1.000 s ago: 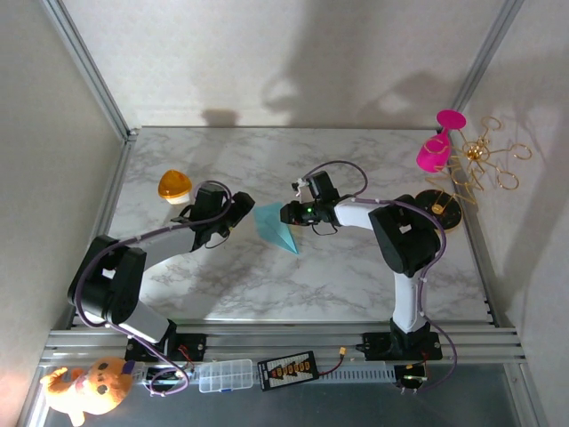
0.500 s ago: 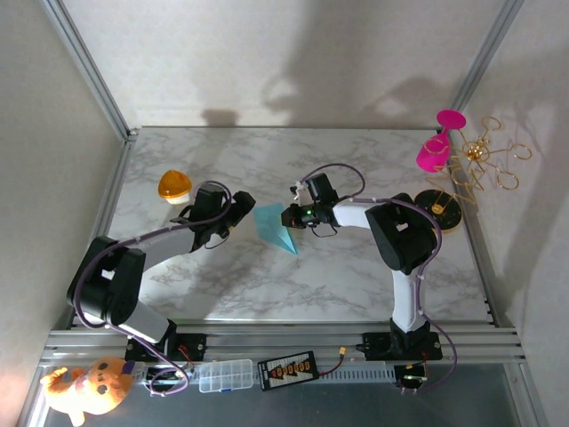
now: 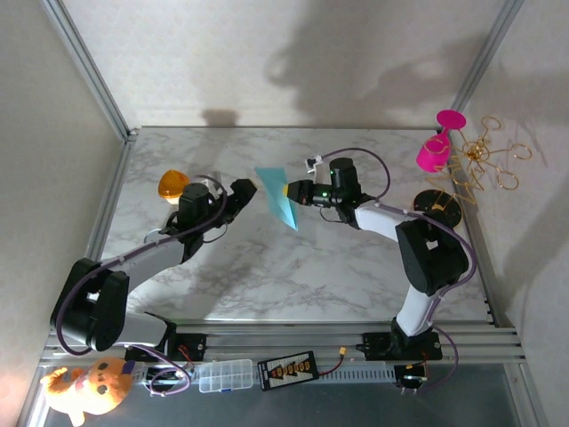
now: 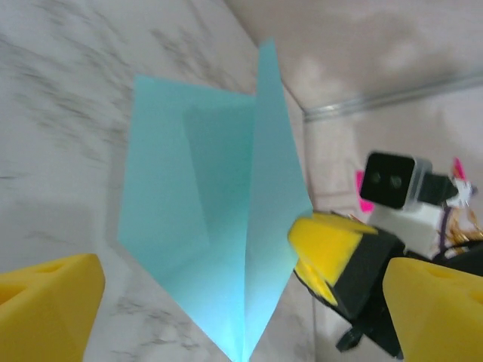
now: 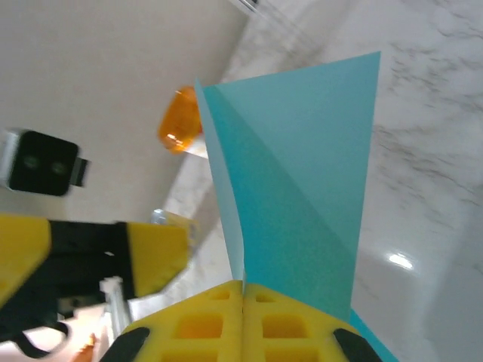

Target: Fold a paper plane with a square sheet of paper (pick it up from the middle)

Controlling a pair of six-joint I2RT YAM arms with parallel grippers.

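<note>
Paper [image 3: 277,197], teal and creased into a pointed shape, is hanging in the right end effector [image 3: 290,193] over the back middle of the marble worktop [image 3: 311,267], its sharp tip pointing toward the near edge in the top view. The right end effector is clamping the sheet: in the right wrist view its yellow pads [image 5: 204,324] are pressing together with the paper's [image 5: 302,204] folded edge pinched between them, and the flaps are fanning out beyond. The left end effector [image 3: 242,191] is standing wide open just beside the paper's left side, gripping nothing; in the left wrist view its yellow fingers [image 4: 45,309] are sitting far apart at the bottom corners with the paper [image 4: 219,226] ahead of the gap, and whether a finger is touching it I cannot tell. An orange dome [image 3: 174,184] is sitting on the worktop's left side, behind the left arm.
</note>
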